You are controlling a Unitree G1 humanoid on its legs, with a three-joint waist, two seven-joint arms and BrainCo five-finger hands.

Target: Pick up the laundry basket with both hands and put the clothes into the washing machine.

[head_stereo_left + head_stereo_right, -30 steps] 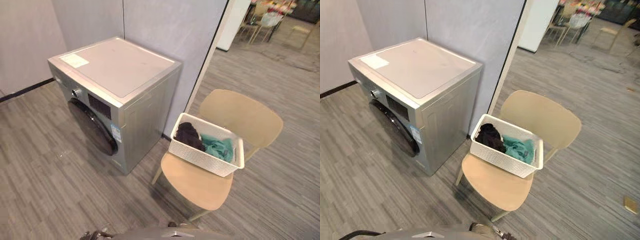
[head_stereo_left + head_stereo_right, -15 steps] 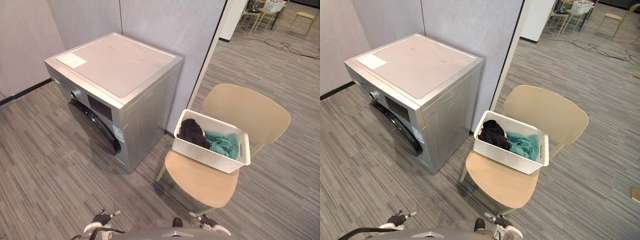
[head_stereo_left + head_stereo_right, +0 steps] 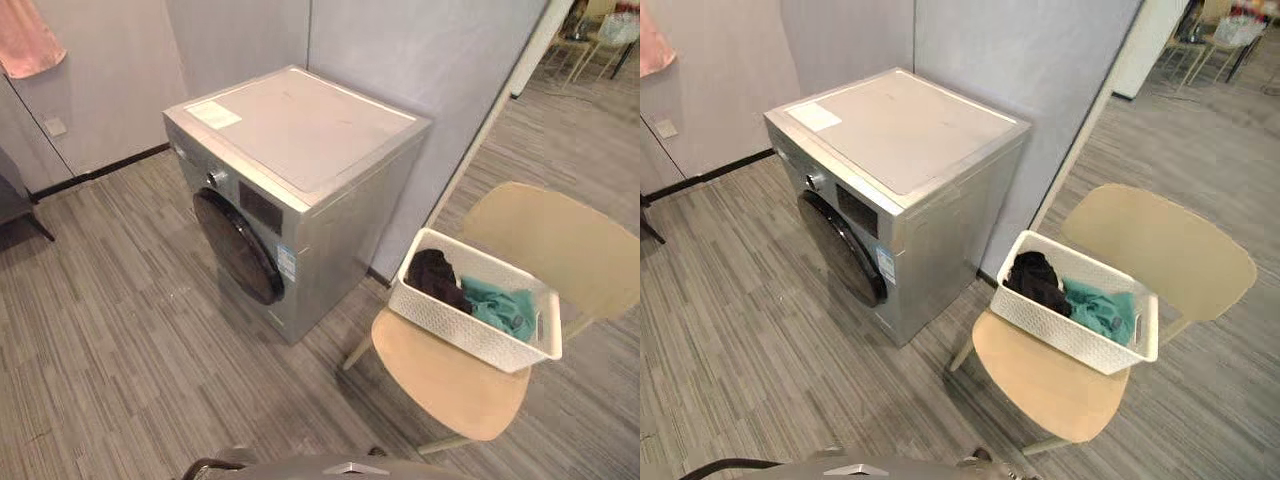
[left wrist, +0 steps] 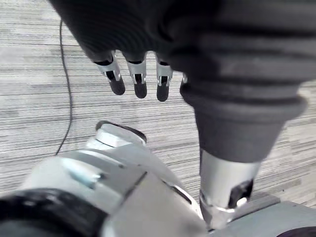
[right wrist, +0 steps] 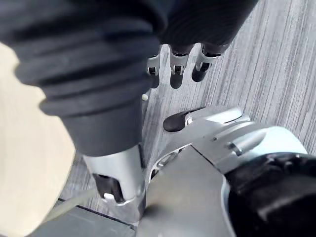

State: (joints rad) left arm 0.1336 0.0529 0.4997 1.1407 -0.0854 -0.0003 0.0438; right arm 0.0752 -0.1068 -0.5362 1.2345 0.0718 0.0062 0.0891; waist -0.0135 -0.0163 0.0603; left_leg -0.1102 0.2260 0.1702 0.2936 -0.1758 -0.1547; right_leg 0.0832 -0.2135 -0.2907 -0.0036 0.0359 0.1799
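Left eye view: the whole picture has swung since half a second ago, so the camera has turned and the things have not moved. The silver-grey front-loading washing machine (image 3: pixel 300 140) now sits mid-frame, its round dark door (image 3: pixel 240 245) closed. To the right of the machine stands a tan moulded chair (image 3: pixel 450 385). On its seat is the white perforated plastic laundry basket (image 3: pixel 465 330), holding a dark garment (image 3: pixel 432 275) and a teal garment (image 3: pixel 500 308). I judge the robot is only lining itself up; the basket is not yet lifted.

Right eye view: the basket's near end sits close to the machine's side panel, apart from it.

Left wrist view: the left hand (image 4: pixel 140 81) hangs over grey striped floor (image 4: pixel 39 74), fingers straight and relaxed, holding nothing.

Right wrist view: the right hand (image 5: pixel 176 69) hangs the same way, fingers loose and empty. A tan surface beside it is probably the chair, so I judge this hand lies nearer the basket, on the side away from the machine.
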